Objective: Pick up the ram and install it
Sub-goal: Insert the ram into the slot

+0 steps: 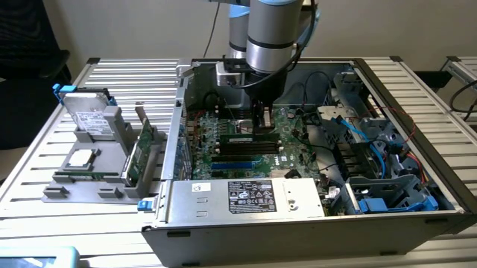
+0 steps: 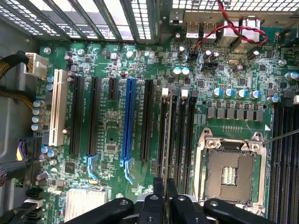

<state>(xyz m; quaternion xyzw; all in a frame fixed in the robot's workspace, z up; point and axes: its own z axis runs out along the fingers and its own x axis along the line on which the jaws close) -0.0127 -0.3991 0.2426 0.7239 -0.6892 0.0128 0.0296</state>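
The ram [image 1: 238, 136] is a slim green stick lying level along the nearer bank of black memory slots [image 1: 249, 148] on the motherboard [image 1: 298, 146], inside the open computer case [image 1: 298, 234]. My gripper [image 1: 261, 128] comes straight down onto the stick's middle and is shut on it. In the wrist view the black fingers [image 2: 158, 198] stand close together, and the ram [image 2: 164, 140] runs away from them edge-on, in line with a slot beside the white latches [image 2: 165, 92]. I cannot tell whether the stick is seated in the slot or just above it.
A grey holder [image 1: 56, 192] at the exterior view's left carries a hard drive [image 1: 89, 120], a silver CPU chip [image 1: 82, 159] and a broad green card [image 1: 143, 146]. The power supply [image 1: 246, 198] sits at the case front. Blue cables [image 1: 350, 131] and drive cages fill the right. The CPU socket [image 2: 231, 170] lies beside the slots.
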